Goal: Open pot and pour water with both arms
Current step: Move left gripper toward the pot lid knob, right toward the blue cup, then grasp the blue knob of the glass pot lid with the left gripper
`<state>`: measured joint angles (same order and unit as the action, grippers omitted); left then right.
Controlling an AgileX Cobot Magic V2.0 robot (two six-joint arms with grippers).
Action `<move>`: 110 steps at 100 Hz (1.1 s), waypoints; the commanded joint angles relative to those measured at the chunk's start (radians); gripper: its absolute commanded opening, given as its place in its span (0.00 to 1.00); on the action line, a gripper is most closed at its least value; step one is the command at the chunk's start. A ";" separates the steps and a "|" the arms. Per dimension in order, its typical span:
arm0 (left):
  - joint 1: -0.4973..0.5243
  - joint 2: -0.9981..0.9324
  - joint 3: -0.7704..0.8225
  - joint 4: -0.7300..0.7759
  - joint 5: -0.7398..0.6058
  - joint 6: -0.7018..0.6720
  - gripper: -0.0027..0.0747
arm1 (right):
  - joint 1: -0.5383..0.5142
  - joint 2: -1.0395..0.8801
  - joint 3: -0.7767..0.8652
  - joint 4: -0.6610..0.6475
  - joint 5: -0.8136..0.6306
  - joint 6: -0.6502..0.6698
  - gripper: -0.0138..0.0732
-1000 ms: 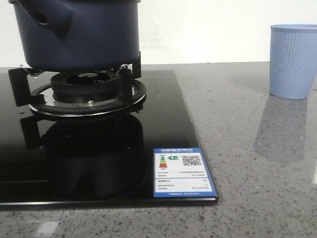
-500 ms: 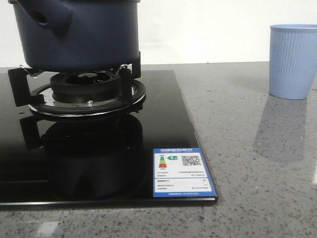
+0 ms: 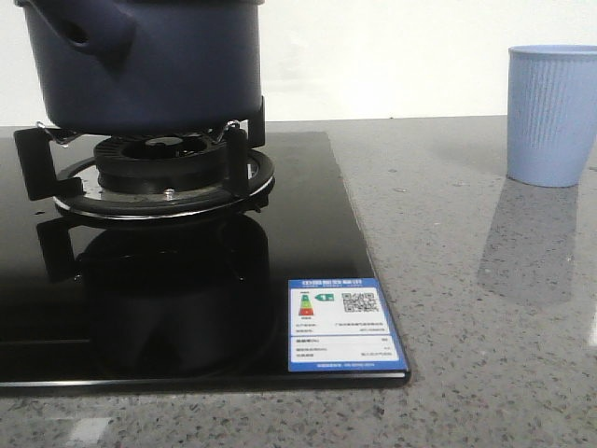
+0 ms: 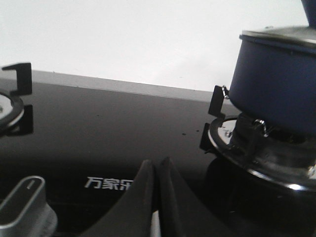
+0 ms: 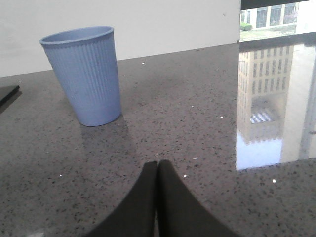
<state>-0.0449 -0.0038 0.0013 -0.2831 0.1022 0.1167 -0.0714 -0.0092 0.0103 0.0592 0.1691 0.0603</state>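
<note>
Nothing of the task looks done yet, as far as these views show. The large dark navy-blue round pot sits on the black metal burner grate of the glossy black glass stove top, at the far left of the grey speckled stone desk. In the left wrist view a pale metallic band runs along the pot's upper edge, which I judge to be a lid rim in place, though the top is cut off and I cannot be sure. So the opening and the pouring both seem left to do.

The left hand has its 2 dark fingers pressed together with no gap, holding nothing; it hangs low over the stove top, near the pot but apart from it. The right hand is likewise fully closed and empty, low over the desk and apart from the light blue ribbed plastic cup, which stands upright well to the right of the stove.

The pot has smooth straight sides with a dull sheen and a stubby hollow handle jutting toward the front left. It sits level on the grate prongs, and its dark reflection shows in the glass below.
</note>
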 commanded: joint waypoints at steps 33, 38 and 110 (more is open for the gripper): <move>0.004 -0.027 0.017 -0.484 -0.110 -0.011 0.01 | -0.006 -0.018 0.017 0.480 -0.182 -0.010 0.08; 0.004 -0.027 0.006 -0.497 -0.110 -0.011 0.01 | -0.006 -0.018 0.001 0.482 -0.169 -0.010 0.08; -0.167 0.539 -0.679 -0.377 0.275 0.414 0.01 | 0.121 0.515 -0.656 0.114 0.286 -0.156 0.08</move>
<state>-0.1576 0.4734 -0.6106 -0.6470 0.4202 0.4834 0.0159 0.4524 -0.5881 0.1822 0.5123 -0.0421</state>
